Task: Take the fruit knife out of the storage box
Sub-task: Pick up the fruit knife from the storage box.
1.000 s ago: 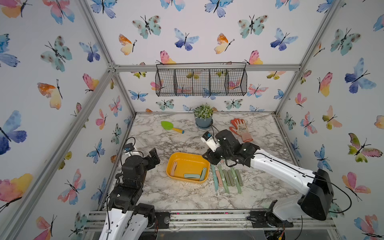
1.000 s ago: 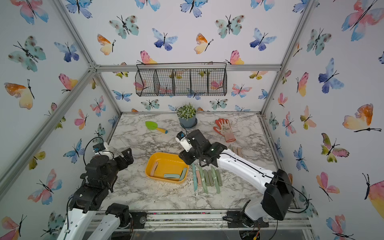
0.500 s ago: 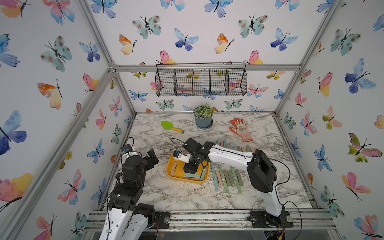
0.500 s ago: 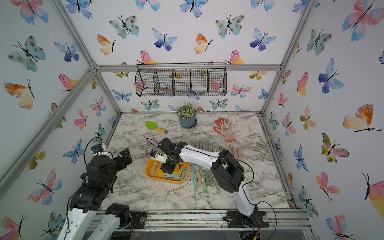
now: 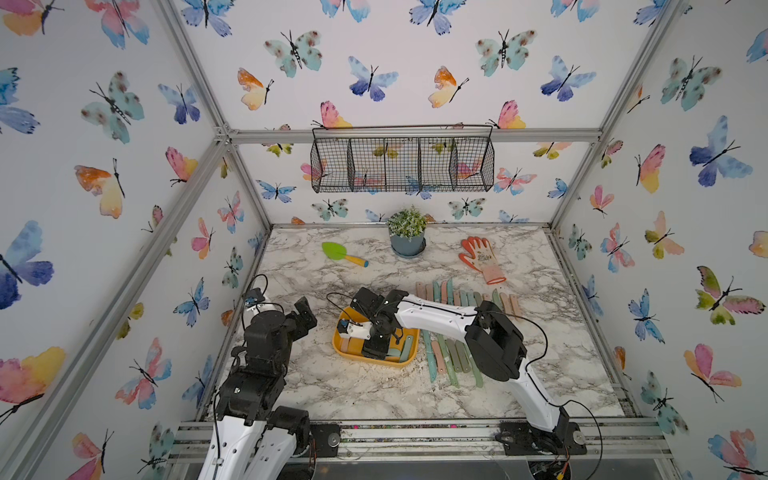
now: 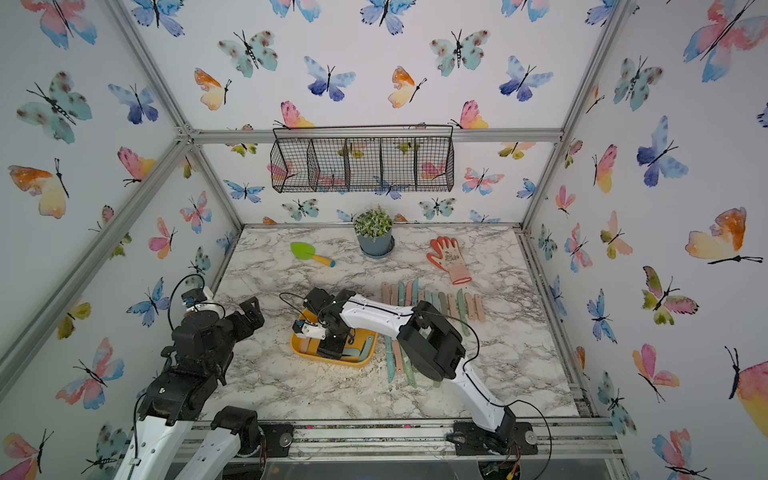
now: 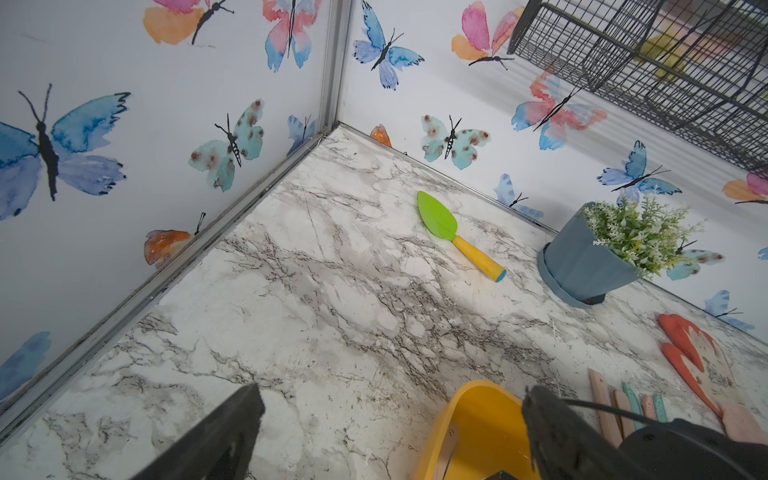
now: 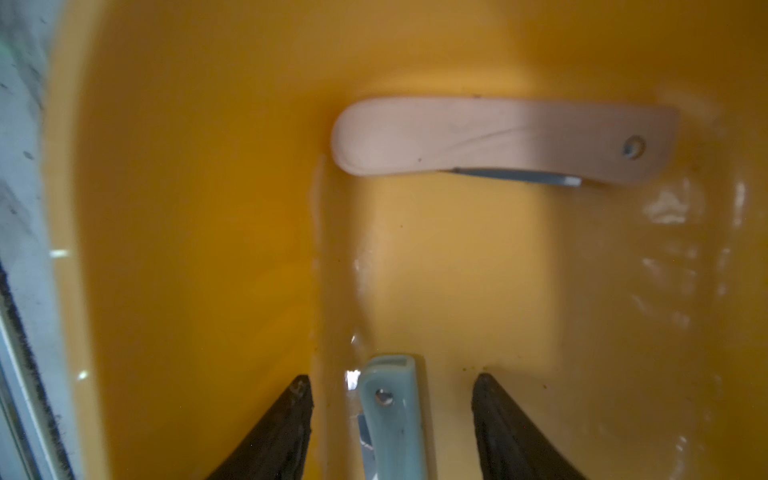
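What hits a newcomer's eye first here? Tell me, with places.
The butterfly wallpaper covers every wall around the marble table. At the table's near middle, the right arm bends down into the yellow storage box, its right gripper open astride a blue-green folded knife, with a pink knife lying farther in. To the box's right, pastel knives lie in rows on the marble.

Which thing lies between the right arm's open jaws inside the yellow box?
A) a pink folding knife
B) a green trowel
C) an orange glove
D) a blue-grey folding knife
D: in the right wrist view the blue-grey folding knife lies between the two dark jaws with a gap on either side; the pink folding knife lies farther off in the yellow box.
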Tool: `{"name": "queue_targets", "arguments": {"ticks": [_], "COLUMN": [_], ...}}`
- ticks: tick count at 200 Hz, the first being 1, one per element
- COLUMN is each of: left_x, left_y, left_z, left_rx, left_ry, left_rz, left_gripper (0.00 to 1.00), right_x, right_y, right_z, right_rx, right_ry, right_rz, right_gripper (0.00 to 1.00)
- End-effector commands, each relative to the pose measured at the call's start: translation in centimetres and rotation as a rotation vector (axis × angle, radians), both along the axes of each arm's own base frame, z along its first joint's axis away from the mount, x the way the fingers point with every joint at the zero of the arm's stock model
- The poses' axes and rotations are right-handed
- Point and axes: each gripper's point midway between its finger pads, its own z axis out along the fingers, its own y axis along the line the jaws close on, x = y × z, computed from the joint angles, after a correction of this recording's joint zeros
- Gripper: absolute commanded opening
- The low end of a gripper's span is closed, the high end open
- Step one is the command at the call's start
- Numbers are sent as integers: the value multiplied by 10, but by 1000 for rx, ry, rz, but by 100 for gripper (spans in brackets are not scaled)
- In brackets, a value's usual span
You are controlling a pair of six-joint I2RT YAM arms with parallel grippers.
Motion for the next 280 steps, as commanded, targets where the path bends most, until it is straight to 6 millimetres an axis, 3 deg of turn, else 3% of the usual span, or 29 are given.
{"name": "queue_targets", "arguments": {"ticks": [1, 42, 64, 94, 131, 156, 167, 188, 220, 280], "left_x": [-1, -1, -1, -1, -1, -1, -1, -1, -1, -1], "left_y": [3, 3, 3, 3, 3, 3, 3, 3, 3, 3], "left_z": [13, 13, 13, 12, 12, 12, 12, 12, 13, 13], "left_rx": [-3, -3, -2, -3, -2, -3, -2, -2, -3, -3], "left_ry": [-28, -29, -28, -27, -25, -24, -25, -27, -28, -30], "left_rz": [18, 18, 16, 17, 15, 15, 14, 16, 15, 15], "left_gripper": [98, 98, 98, 98, 98, 98, 99, 98, 98, 98], "right_x": [2, 38, 60, 74, 68, 20, 11, 11, 23, 28], "right_y": [-11, -26, -28, -22, -14, 2, 3, -2, -18, -25], "right_z": [-17, -19, -2, 29, 58, 67, 71, 62, 31, 12], "right_rx": [-99, -182, -159, -65, 58, 186, 208, 124, -70, -131], "right_ry": [-35, -223, -348, -436, -426, -218, -178, -136, -109, -98], "right_rz": [-4, -127, -211, -285, -277, -94, -71, -107, -250, -406], "right_gripper": [64, 63, 63, 60, 58, 60, 60, 54, 52, 52]}}
